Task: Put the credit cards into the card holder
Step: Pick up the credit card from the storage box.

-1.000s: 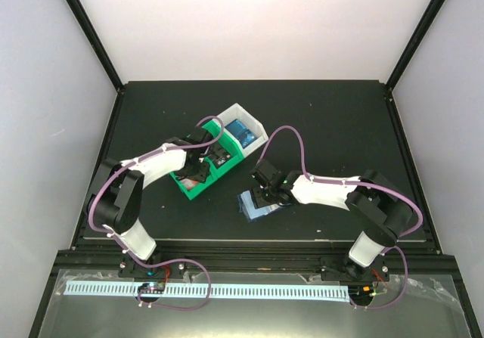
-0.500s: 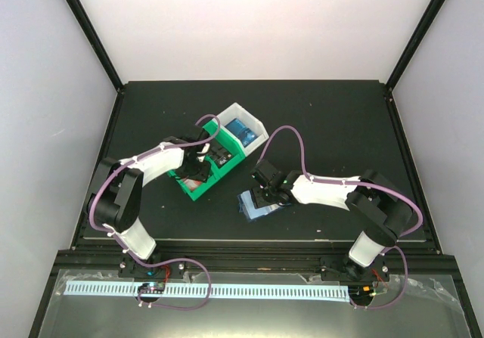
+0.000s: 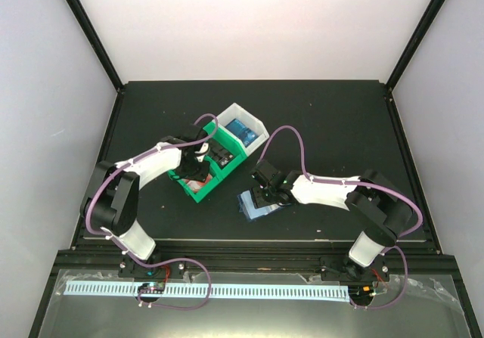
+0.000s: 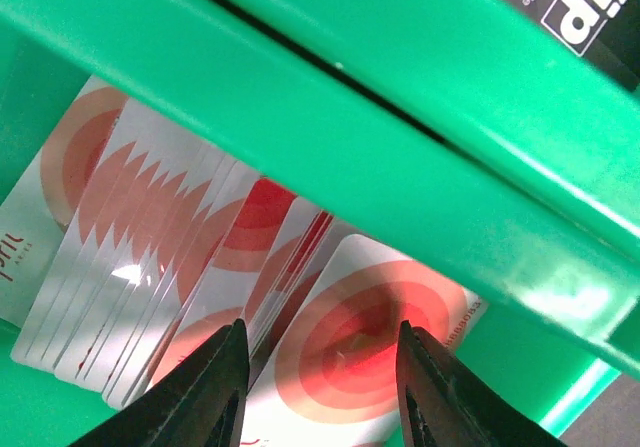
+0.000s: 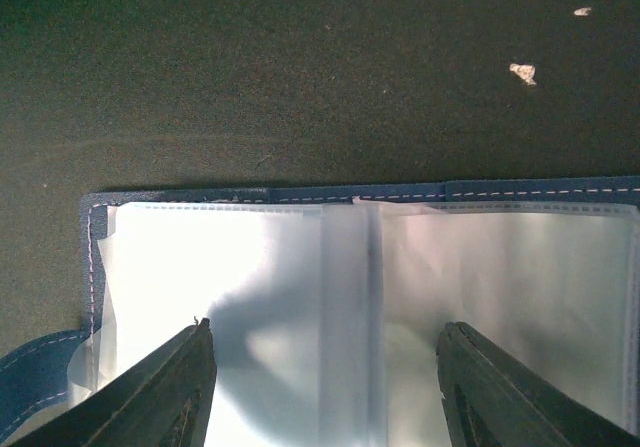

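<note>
The credit cards (image 4: 200, 257), a fanned red-and-white stack, lie right under the left end effector (image 4: 320, 339). Its fingers stand apart and it has shifted slightly across the green bin (image 4: 400, 117) in the last second. The right end effector (image 5: 325, 329), also apart, stays over the open card holder (image 5: 250, 267) on the counter (image 5: 300, 67). A first pick looks close.
</note>
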You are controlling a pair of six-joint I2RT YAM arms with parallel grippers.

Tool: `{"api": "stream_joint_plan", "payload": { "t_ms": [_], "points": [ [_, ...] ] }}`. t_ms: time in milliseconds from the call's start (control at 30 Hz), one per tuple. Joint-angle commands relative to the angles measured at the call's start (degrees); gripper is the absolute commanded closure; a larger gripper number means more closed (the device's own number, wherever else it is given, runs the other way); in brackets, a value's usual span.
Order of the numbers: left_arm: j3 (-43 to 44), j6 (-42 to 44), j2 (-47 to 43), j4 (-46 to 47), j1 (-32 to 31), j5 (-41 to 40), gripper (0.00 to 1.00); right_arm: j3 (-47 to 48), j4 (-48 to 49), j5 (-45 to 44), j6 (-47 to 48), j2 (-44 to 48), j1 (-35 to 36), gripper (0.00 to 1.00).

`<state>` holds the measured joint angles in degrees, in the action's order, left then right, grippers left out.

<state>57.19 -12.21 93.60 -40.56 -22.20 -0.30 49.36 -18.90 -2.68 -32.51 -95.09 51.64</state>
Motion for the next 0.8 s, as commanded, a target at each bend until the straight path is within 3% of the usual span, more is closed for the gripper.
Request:
{"api": "stream_joint_plan", "payload": {
  "t_ms": [0, 767],
  "points": [
    [1.8, 0.0, -2.2, -2.9, 0.2, 2.2, 0.58, -0.7, 0.0, 0.1, -1.0, -2.0, -0.1, 0.37],
    [0.9, 0.7, -5.6, -6.8, 0.1, 11.5, 0.72, -0.7, 0.6, 0.5, -1.1, -3.3, -0.1, 0.37]
  ]
}}
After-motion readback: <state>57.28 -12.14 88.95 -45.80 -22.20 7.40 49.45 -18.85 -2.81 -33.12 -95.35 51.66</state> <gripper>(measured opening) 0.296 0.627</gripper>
